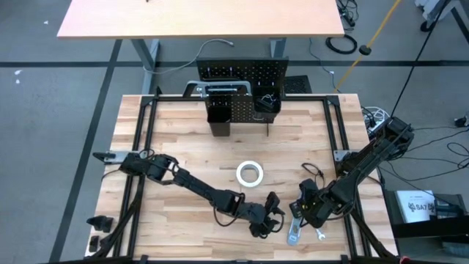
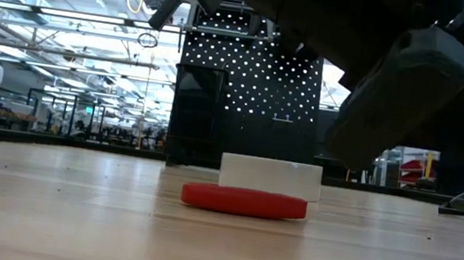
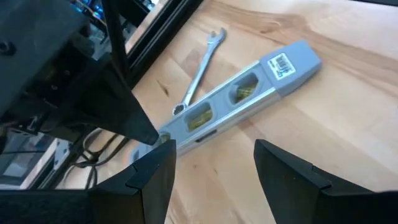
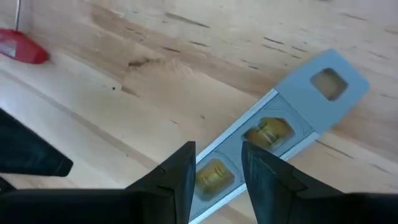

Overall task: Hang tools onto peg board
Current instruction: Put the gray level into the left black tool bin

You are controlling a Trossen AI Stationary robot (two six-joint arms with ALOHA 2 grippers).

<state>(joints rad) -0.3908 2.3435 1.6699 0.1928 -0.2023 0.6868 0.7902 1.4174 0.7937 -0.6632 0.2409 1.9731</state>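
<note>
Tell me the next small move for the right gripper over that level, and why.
Probably line up and lower slightly: the right gripper is still above the flat grey aluminium level with yellow vials, which lies on the wooden table beside a thin silver wrench. Its fingers do not grip the level yet.
</note>
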